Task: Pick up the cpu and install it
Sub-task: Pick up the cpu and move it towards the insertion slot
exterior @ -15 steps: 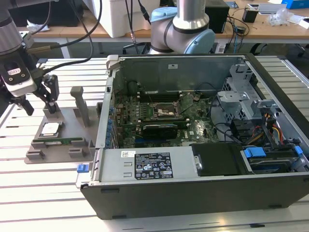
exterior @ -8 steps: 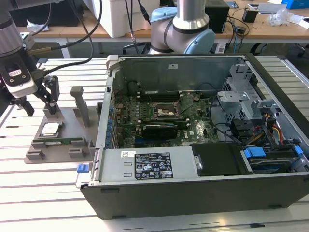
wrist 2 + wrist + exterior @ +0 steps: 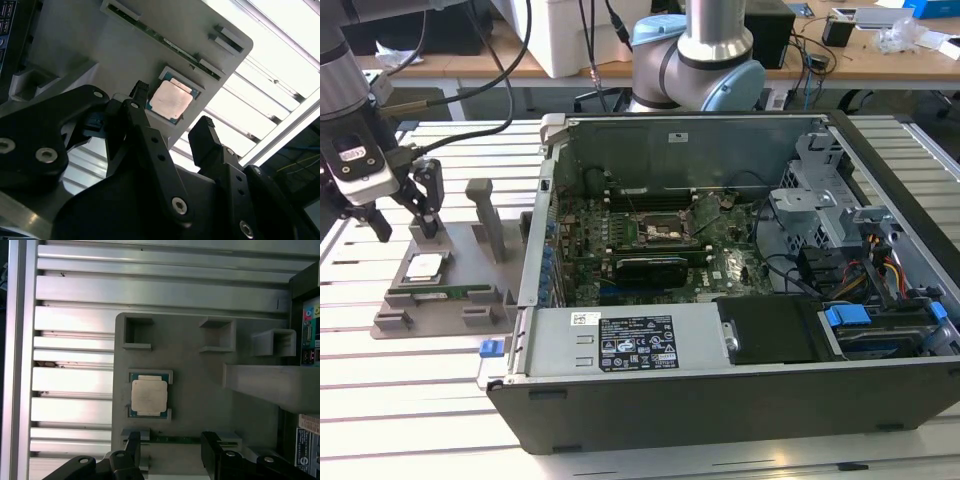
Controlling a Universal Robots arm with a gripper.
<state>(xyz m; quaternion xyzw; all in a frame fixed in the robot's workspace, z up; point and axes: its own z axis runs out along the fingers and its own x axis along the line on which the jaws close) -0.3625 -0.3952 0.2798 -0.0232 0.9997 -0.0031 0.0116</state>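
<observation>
Cpu (image 3: 148, 396) in grey tray (image 3: 200, 390) recess

Bright, washed-out glare, perhaps from overhead

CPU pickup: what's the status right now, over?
Open gripper, empty, above the grey holder. The cpu flat in its pocket there, untouched. Nothing between them.

In the exterior view, the cpu (image 3: 425, 266) is sitting in the holder tray (image 3: 465, 262) at nine o'clock from the computer case (image 3: 720, 400), the gripper (image 3: 406, 232) hanging over that tray.
</observation>
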